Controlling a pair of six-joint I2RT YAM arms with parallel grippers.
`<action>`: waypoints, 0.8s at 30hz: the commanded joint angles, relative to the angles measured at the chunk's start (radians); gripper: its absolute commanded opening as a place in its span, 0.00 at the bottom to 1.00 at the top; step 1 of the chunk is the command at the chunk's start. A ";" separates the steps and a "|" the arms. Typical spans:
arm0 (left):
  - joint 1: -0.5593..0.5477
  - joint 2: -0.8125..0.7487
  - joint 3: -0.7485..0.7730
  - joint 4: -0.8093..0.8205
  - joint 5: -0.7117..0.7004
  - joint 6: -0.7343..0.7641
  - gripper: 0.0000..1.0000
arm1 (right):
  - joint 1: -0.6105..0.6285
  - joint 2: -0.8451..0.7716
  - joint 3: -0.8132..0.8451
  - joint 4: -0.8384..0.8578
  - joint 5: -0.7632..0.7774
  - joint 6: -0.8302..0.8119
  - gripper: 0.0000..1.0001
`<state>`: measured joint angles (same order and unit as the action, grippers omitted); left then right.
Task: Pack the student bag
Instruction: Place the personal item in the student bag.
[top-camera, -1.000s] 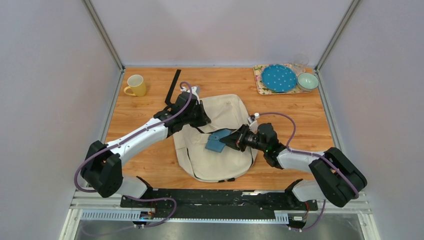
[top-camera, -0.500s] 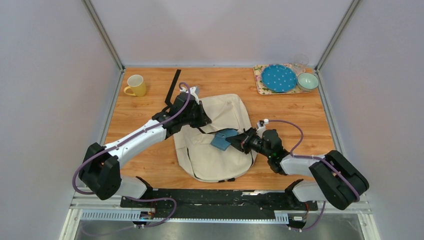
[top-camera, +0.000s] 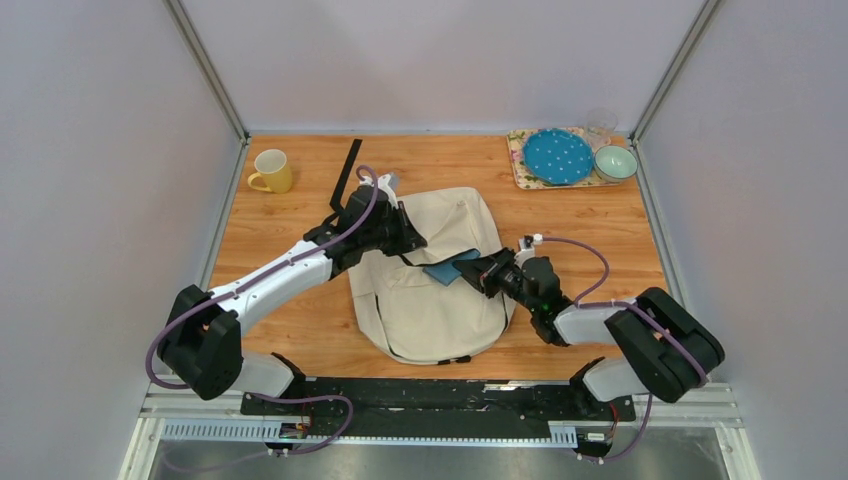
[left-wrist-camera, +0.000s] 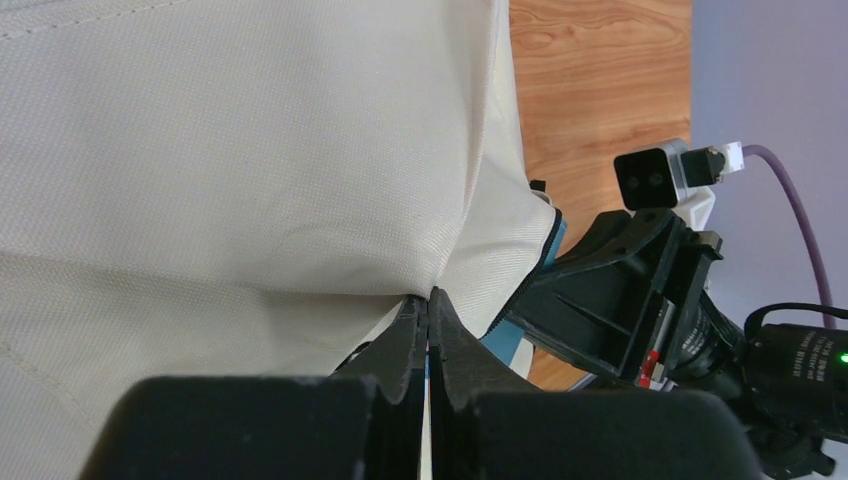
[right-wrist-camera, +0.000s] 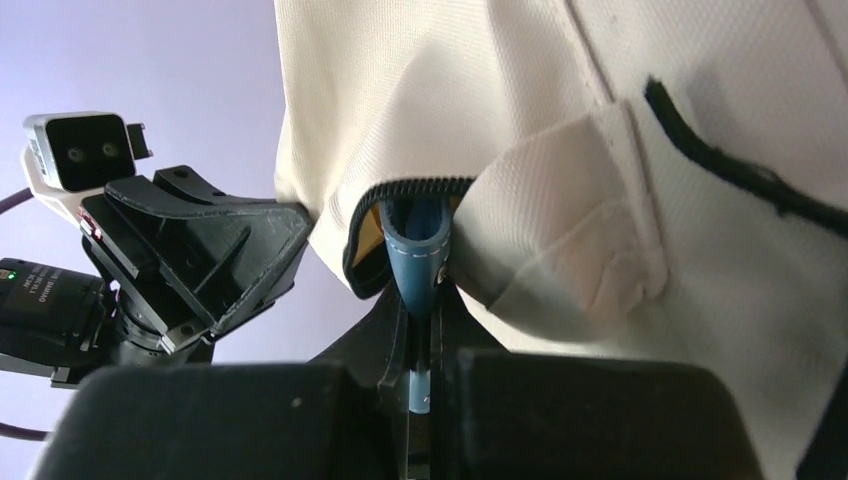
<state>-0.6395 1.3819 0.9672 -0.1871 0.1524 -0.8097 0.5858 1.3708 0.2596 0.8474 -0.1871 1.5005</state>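
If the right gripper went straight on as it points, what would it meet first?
Likely the open zipper mouth of the student bag, where its blue case pokes in; the left gripper sits just beyond.

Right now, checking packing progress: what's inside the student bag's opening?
A blue case, pinched by the right gripper, pokes into the student bag; fabric hides everything deeper.
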 joint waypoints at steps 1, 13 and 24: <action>-0.008 -0.035 0.007 0.078 0.108 -0.043 0.00 | -0.006 0.099 0.062 0.338 0.126 0.047 0.00; -0.006 -0.027 0.022 0.063 0.110 -0.040 0.00 | 0.028 0.220 0.093 0.502 0.273 0.009 0.00; 0.008 -0.035 0.011 0.063 0.110 -0.039 0.00 | 0.025 -0.090 0.082 0.065 0.342 -0.155 0.00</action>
<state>-0.6277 1.3819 0.9619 -0.1413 0.2077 -0.8398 0.6281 1.3640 0.3073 0.9249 -0.0006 1.4162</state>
